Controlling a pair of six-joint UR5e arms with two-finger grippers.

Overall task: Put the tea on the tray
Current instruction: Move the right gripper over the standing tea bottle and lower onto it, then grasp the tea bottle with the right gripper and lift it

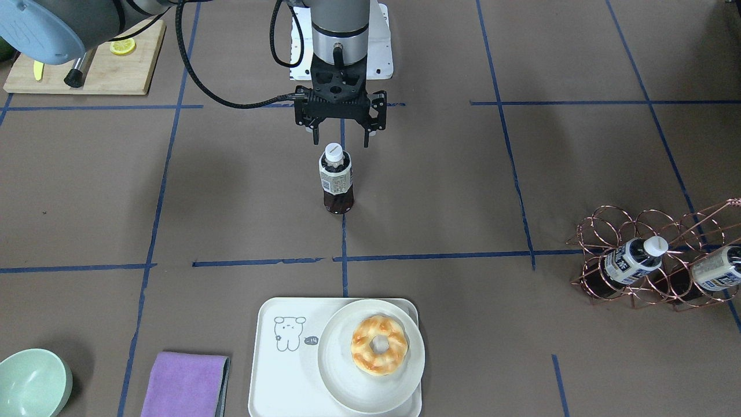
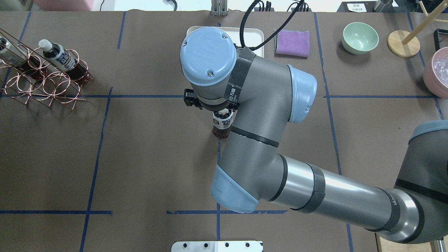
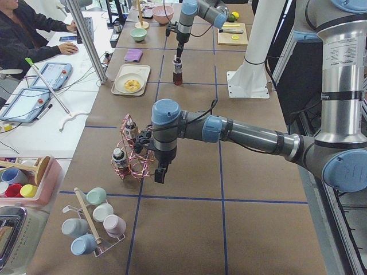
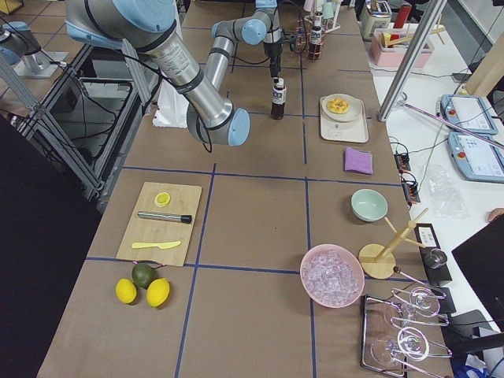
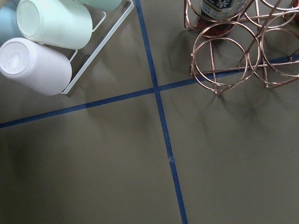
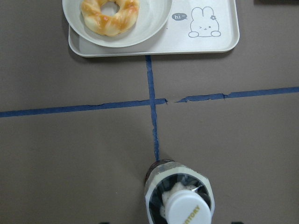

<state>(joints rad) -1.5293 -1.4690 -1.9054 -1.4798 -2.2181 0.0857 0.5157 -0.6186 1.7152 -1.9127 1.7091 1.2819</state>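
Mid-surface, the right gripper (image 1: 341, 140) hangs spread wide over the upright tea (image 1: 336, 179), seemingly not touching; an off-centre close could tip it, well apart from the tray (image 1: 272, 382).

Brown paper-covered surface (image 1: 521, 174) gridded with blue tape lines (image 1: 434, 255) (some torn); white side desk (image 3: 80, 97), metal post (image 3: 89, 43), even light.

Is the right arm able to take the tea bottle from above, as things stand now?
Probably yes. The right pincer hangs open just above the tea bottle, which stands upright and alone on the table. Nothing stands close enough beside it to block the way.
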